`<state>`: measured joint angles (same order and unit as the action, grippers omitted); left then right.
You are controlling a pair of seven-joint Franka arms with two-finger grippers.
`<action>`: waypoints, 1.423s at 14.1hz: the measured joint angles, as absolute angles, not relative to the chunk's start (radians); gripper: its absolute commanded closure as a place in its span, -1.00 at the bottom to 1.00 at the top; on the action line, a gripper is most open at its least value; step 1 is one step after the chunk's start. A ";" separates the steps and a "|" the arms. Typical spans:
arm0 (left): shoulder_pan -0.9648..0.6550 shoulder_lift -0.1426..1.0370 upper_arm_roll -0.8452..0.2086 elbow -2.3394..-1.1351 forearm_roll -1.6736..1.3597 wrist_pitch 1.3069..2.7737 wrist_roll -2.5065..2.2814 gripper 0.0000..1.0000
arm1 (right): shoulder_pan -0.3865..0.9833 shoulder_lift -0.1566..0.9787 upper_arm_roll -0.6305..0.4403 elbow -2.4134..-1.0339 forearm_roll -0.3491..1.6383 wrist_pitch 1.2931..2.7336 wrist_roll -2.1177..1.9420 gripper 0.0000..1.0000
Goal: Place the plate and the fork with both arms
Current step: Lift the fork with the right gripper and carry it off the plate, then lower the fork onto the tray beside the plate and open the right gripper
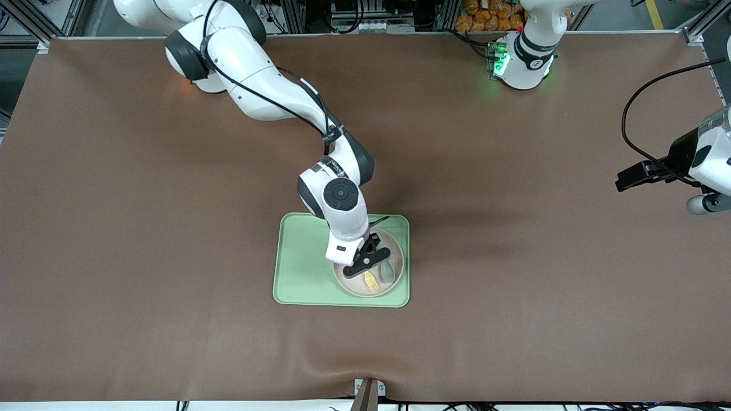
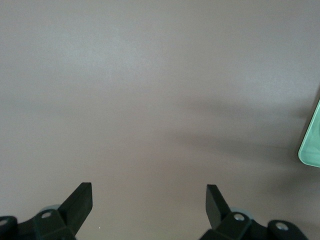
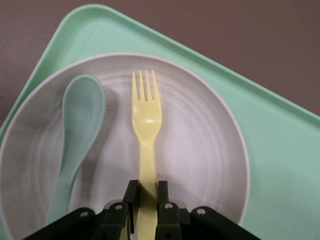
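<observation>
Tray [image 1: 302,268] sits on bench [image 1: 143,228], mid-bench, on the side nearer the front camera. Plate [image 3: 200,150] lies in tray, at the end toward the left arm. Fork [image 3: 146,125] and spoon [image 3: 77,130] lie side by side on plate, apart.

The right gripper [image 3: 147,200], shut on the fork [image 3: 145,120], sits low over the plate [image 3: 210,150], with the spoon [image 3: 80,125] lying just beside it. Bare tablecloth [image 2: 150,100] lies open under the left gripper [image 2: 149,200], the tray [image 2: 312,145] off to one side.
</observation>
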<state>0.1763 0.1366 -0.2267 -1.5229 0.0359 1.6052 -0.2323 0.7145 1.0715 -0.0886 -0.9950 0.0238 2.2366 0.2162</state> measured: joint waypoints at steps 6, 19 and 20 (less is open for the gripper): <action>0.176 0.137 -0.228 -1.530 0.036 1.610 -0.232 -1.00 | 0.685 1.010 -0.098 -0.973 0.061 2.165 0.233 1.00; 0.176 0.134 -0.230 -1.531 0.036 1.614 -0.232 -1.00 | 0.561 0.783 -0.101 -1.516 0.153 2.389 0.430 1.00; 0.176 0.130 -0.232 -1.531 0.036 1.613 -0.232 -1.00 | 0.563 0.776 -0.099 -1.540 0.154 2.401 0.453 1.00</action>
<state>0.1760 0.1298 -0.2317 -1.5312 0.0359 1.6135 -0.2324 0.5635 0.7755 -0.0995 -1.5402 0.1536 2.4008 0.4527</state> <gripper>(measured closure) 0.000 0.815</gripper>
